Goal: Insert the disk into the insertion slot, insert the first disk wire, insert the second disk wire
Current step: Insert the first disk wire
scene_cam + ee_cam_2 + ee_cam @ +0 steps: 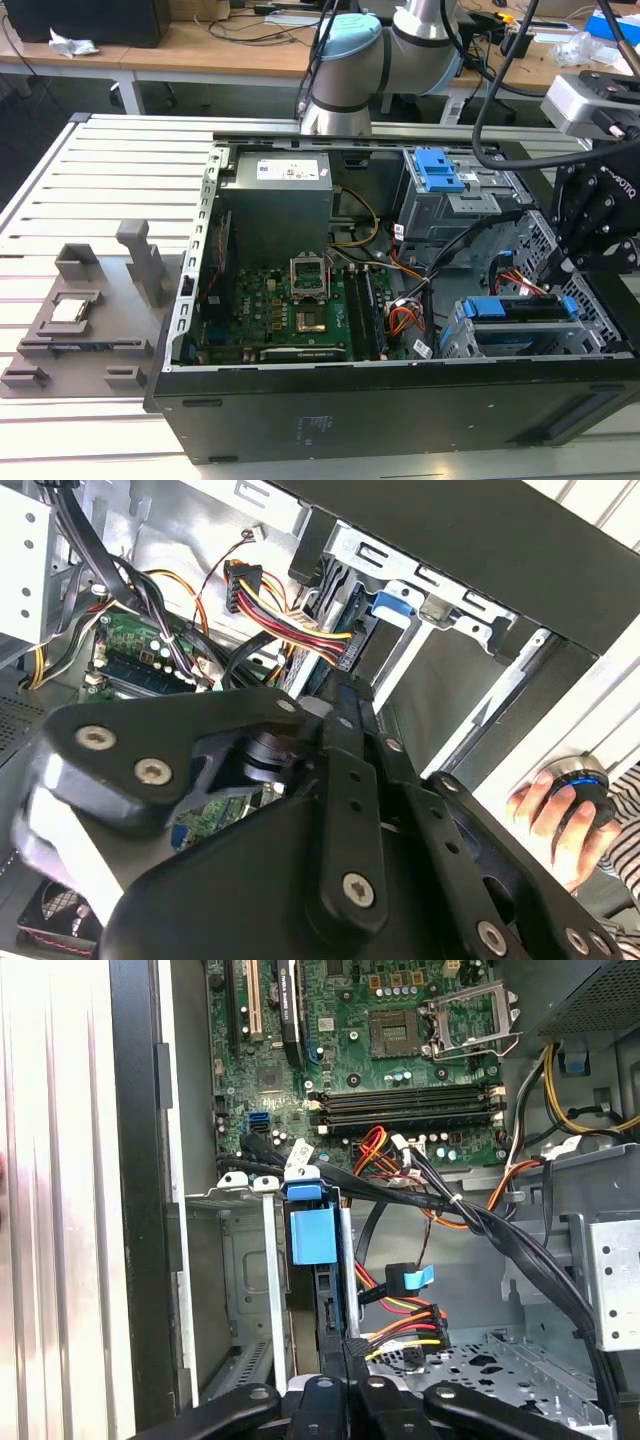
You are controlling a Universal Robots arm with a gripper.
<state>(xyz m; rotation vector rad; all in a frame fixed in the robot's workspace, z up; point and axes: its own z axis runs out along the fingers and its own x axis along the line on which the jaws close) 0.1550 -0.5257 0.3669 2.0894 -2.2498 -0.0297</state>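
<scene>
**Jaws closed on the plug of the first wire, disk already in its bay**

Pressed almost together, the jaws of my gripper (350,1355) pinch, as far as I can judge, the black plug of the first disk wire (402,1336), the one with yellow, red and black strands. In the second wrist view my fingertips (347,695) end right at this plug and touch it.

The disk (305,1232) sits already in the insertion slot (243,1260), its blue carrier upright between the grey walls. So the step in hand is the first wire.

Whether the plug is fully seated I cannot tell, because my own fingers cover the joint. I think the next move is to open the jaws and back away from the plug. A blue-tipped plug (412,1280) hangs free just beside and should not be caught.
</scene>
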